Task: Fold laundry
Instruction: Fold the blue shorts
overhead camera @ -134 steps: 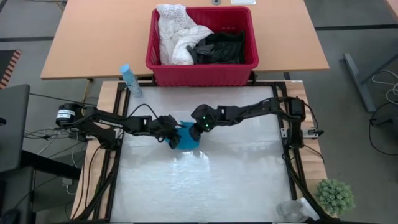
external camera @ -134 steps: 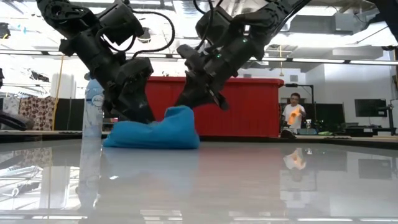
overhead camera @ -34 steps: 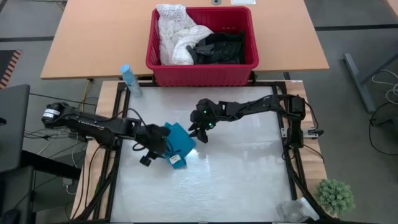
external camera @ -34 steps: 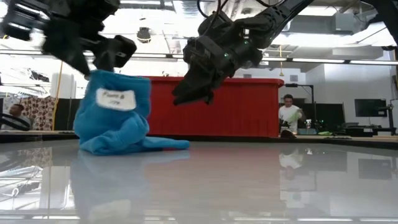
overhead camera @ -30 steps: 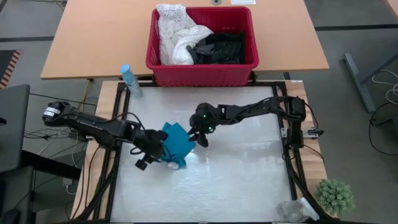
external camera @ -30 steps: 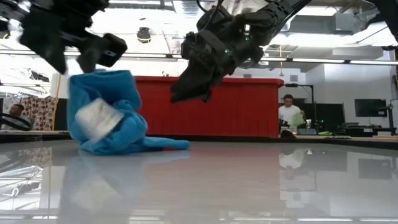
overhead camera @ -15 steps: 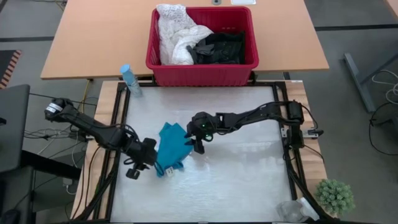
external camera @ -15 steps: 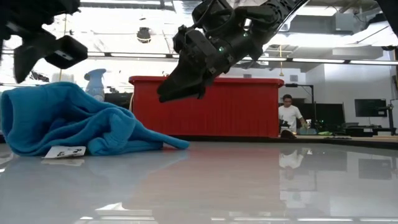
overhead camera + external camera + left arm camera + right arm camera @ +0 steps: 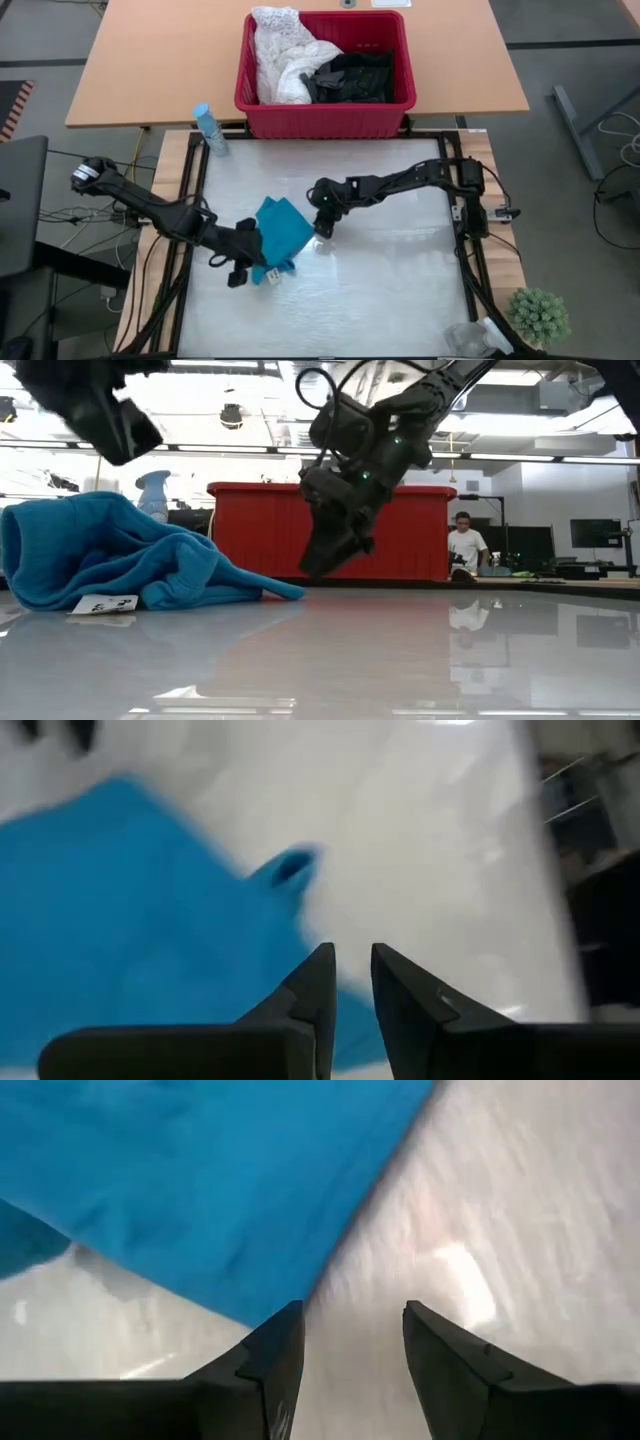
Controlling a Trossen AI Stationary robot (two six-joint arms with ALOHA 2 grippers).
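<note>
The small teal garment (image 9: 279, 236) lies loosely crumpled on the white table (image 9: 390, 300), with its white label (image 9: 271, 273) at its near end. It also fills the left of the low view as a teal heap (image 9: 110, 560). My left gripper (image 9: 243, 268) hovers at the garment's near-left edge. A narrow gap shows between its fingers (image 9: 350, 965), and nothing is in it. My right gripper (image 9: 322, 228) is open and points down at the bare table just right of the garment's right edge (image 9: 340, 1270). White and black laundry fills the red basket (image 9: 325, 110).
The red basket stands on the wooden table beyond the far edge. A spray bottle (image 9: 208, 128) stands at the far-left corner and a small plant (image 9: 538, 315) at the near-right corner. The near and right parts of the white table are bare. A person (image 9: 468, 545) sits far behind.
The teal garment hung bunched from my left gripper a second ago. It has dropped and now lies spread on the table, label at the near end. My left gripper has let go and swung toward the near-left, clear of it. My right gripper has sunk toward the table beside the garment's right edge.
</note>
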